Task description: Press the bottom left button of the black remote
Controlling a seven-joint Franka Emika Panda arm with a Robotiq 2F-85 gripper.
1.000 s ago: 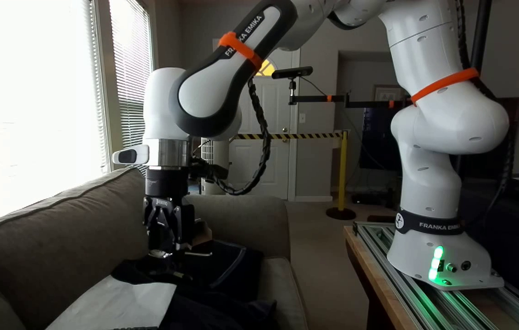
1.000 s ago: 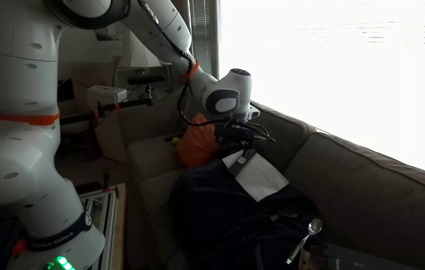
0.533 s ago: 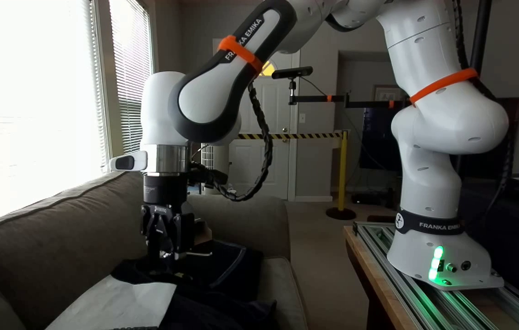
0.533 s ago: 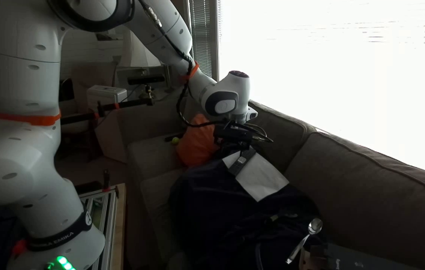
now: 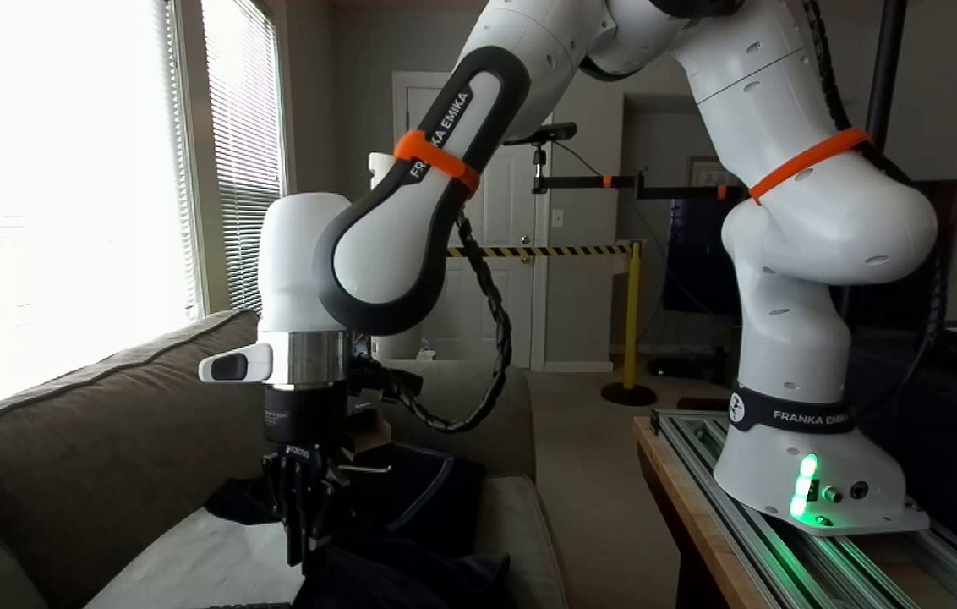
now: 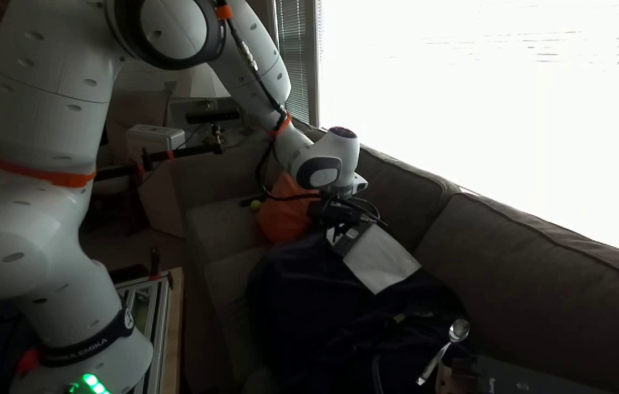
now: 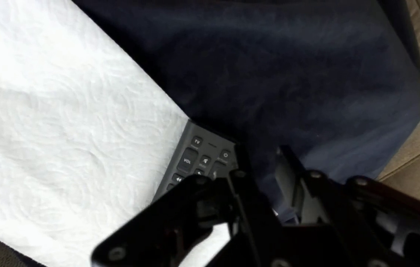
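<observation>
Dark grey, and probably plastic, the remote (image 7: 195, 159) lies on a white sheet (image 7: 84, 129), its top end right at the edge, next to dark blue cloth (image 7: 306, 74) on the couch (image 5: 132, 448). I judge it stiff and light, and on such soft bedding it could slide or tip under an off-centre push. Nothing calls for lifting it: one fingertip pressing straight down should do, gently, since the buttons (image 7: 187, 160) sit close together; if it needs steadying, its long sides are the place to take hold. The bottom left button cannot be seen, as the gripper (image 7: 263, 159) covers the remote's lower part in the wrist view. Its fingers (image 7: 243, 159) stand a little apart, only cloth showing between their tips, with hold of nothing. One crosses the remote's right edge in that view; whether it touches, I cannot tell. The arm (image 5: 411, 220) arches from its base (image 5: 770, 486) to the couch, wrist (image 5: 301, 271) and fingers pointing straight down.
</observation>
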